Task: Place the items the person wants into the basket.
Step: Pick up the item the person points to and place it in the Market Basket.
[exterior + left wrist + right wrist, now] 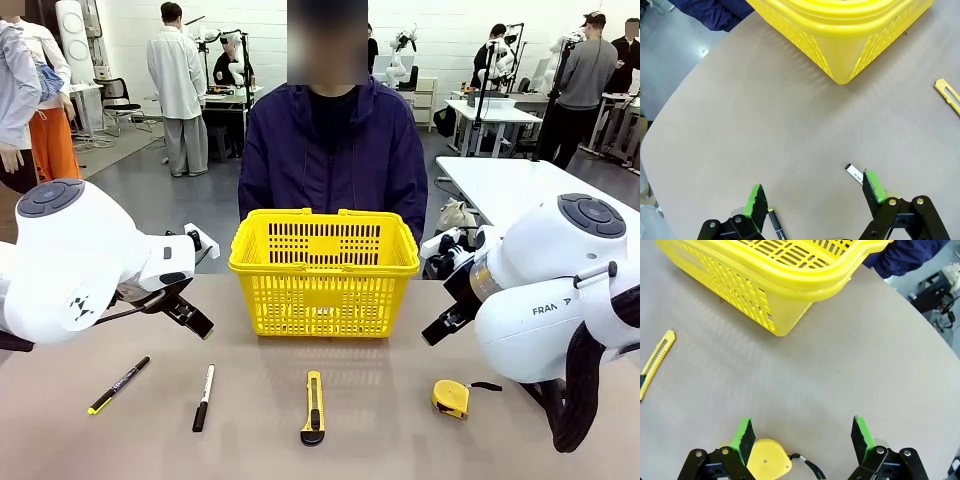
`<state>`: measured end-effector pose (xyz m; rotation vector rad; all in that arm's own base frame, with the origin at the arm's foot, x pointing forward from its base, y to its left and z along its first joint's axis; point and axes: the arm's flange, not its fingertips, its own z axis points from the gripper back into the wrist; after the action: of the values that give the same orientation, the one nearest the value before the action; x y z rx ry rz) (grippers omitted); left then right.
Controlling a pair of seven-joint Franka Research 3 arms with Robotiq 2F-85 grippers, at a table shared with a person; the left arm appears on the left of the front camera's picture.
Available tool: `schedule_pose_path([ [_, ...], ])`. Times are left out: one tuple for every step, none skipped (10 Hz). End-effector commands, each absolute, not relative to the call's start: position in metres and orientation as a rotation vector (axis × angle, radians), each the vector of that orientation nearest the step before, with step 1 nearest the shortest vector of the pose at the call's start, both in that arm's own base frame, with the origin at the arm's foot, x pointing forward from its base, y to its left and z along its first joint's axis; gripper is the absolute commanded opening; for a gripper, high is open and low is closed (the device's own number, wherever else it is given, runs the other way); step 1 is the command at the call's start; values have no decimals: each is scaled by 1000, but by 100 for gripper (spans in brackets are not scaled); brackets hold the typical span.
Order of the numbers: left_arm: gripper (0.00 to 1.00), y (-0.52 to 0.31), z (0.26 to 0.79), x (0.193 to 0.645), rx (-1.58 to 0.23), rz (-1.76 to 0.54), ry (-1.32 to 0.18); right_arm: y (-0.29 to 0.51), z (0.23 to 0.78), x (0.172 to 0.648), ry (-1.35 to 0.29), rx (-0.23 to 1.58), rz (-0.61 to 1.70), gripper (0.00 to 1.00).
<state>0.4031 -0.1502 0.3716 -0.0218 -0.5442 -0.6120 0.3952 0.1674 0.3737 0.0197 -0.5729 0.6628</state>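
Observation:
The yellow basket [324,270] stands at the table's far middle, in front of the person [332,150]. Along the near edge lie a black pen with a yellow end [118,385] and a yellow tape measure [451,398]. My left gripper [190,315] hovers open above the pen [776,227], whose yellow end shows beside one finger. My right gripper [802,435] is open above the table, with the tape measure [767,460] just under its left finger. The basket's corners show in both wrist views [850,30] [765,275]. The person's hands are hidden behind the basket.
A white marker with a black cap [203,397] and a yellow-and-black box cutter [313,407] lie between the pen and the tape measure. The marker's end [855,172] shows by my left gripper's other finger. A white table [520,185] stands at the back right.

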Motion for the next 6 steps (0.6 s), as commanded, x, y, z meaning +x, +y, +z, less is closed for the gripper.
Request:
schedule_pose_path([
  [100,-150,372,403,-22,-612,-544,167,374,395,-573,20,662,100],
  [100,-150,372,403,-22,-612,-544,167,374,395,-573,20,662,100],
  [100,-150,372,403,-22,-612,-544,167,374,395,-573,20,662,100],
  [100,-150,372,403,-22,-612,-544,167,374,395,-573,20,663,100],
  [100,-138,401,392,-42,-598,-578,168,395,369,-606,-35,662,100],
  [100,-128,435,375,-35,-614,-564,166,422,342,-636,-77,668,100],
])
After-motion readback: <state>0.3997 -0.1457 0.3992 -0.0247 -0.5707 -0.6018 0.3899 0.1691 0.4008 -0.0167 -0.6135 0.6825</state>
